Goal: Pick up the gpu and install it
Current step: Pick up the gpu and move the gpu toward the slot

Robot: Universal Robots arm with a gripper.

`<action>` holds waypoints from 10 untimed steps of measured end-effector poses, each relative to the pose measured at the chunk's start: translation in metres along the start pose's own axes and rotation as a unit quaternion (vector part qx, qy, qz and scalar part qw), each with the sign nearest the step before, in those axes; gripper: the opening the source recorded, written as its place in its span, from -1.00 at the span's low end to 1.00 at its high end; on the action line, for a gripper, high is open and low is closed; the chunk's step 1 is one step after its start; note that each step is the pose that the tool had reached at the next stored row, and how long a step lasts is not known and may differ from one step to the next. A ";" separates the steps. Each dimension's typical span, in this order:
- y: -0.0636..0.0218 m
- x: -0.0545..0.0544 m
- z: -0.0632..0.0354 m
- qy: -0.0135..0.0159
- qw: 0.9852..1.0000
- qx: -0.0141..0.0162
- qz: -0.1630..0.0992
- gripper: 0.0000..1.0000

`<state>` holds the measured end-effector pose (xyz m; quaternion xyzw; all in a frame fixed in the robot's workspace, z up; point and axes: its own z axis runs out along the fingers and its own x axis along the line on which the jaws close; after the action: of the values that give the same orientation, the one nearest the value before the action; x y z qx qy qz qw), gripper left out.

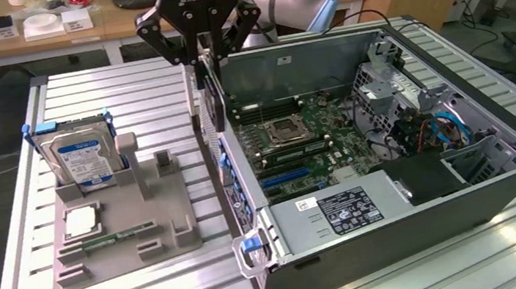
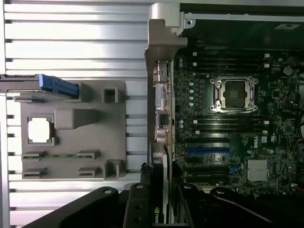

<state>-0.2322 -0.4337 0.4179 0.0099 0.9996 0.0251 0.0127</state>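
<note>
The gpu hangs edge-down from my gripper, whose fingers are shut on its upper edge. It is a thin card with a dark body and a silver end bracket, held over the open computer case's wall on the exterior view's left, above the motherboard. In the wrist view I look down the gpu edge-on, with its silver bracket and ports toward the case wall. My gripper clamps it between black fingers. The blue slots lie on the board just beside the card.
The open computer case takes up the exterior view's right, with a power supply near its front. A grey holder on the slatted table carries a hard drive, a processor chip and a memory stick.
</note>
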 end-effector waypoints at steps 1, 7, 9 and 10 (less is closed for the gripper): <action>0.0002 -0.002 0.0000 0.000 1.000 0.000 0.000 -0.47; 0.0011 -0.012 0.0003 0.000 1.000 -0.001 0.000 -0.47; 0.0014 -0.016 0.0005 0.000 1.000 -0.001 0.000 -0.47; 0.0016 -0.017 0.0005 0.000 1.000 -0.001 0.000 -0.47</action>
<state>-0.2152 -0.4324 0.4179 0.0098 0.9995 0.0257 0.0127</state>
